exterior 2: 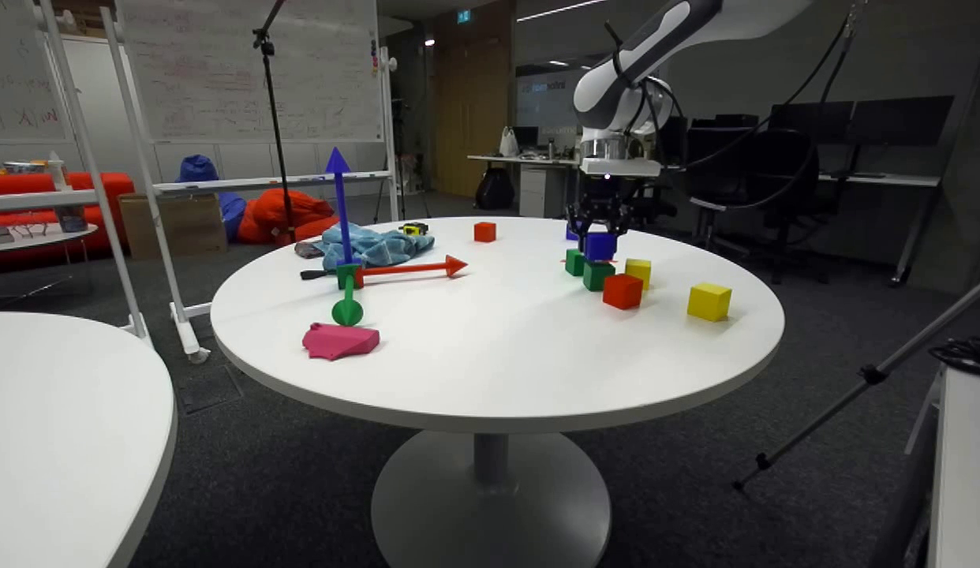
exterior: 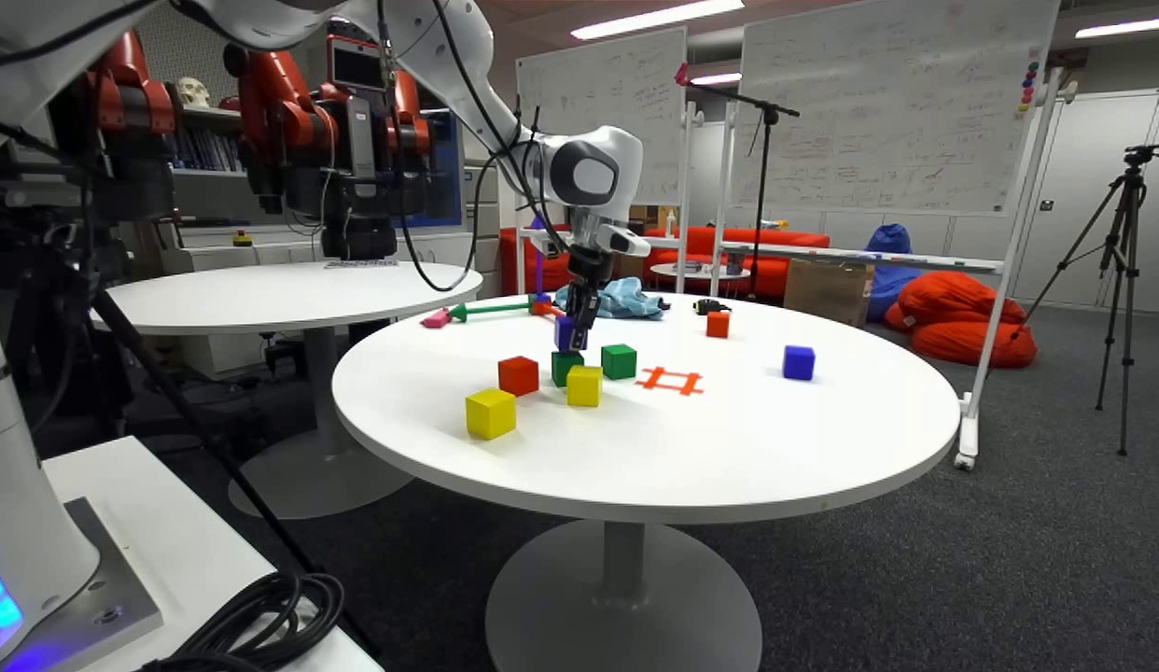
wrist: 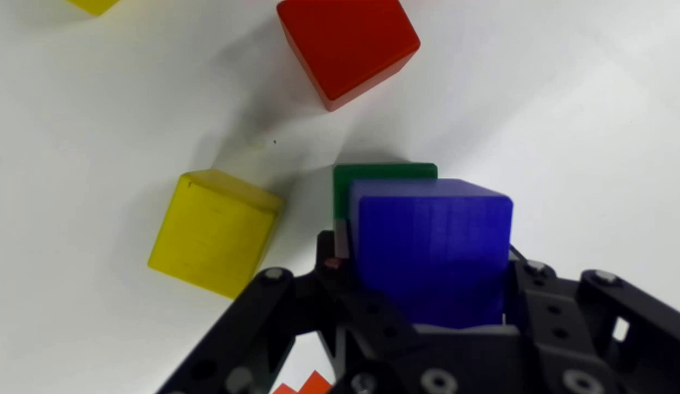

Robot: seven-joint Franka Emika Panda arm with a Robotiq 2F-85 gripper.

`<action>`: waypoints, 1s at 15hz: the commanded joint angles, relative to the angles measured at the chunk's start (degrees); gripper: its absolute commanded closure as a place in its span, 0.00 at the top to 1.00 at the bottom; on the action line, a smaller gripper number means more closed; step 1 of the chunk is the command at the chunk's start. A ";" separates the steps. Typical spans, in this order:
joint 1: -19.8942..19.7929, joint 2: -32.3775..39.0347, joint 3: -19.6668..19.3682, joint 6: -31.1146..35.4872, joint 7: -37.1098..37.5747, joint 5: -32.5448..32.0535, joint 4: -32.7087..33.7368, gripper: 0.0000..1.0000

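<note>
- Black gripper holds a blue cube, clamped on 2 sides.
- It's right abv a green cube; can't tell if touching.
- Yellow cube & red cube nearby, apart, on rnd white table.

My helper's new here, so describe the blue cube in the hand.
At the round, cube-strewn table, find the black hand. In its grip, above a green cube, is the blue cube. Unlike the other blue cube, it's off the table.

From gripper, in an exterior view: upper cube held within, lower cube beneath, cloth well left.
</note>
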 commanded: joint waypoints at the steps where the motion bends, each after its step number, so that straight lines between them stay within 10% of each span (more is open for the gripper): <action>1: -0.96 -0.38 0.72 -0.76 -1.51 0.85 -0.90 0.28; 9: -1.25 0.33 0.92 -0.76 -1.89 1.30 -1.09 0.28; 10: -1.26 0.37 0.92 -0.82 -1.81 1.33 -1.03 0.78; 15: -0.99 0.71 0.81 -1.00 -1.64 0.98 -0.81 1.00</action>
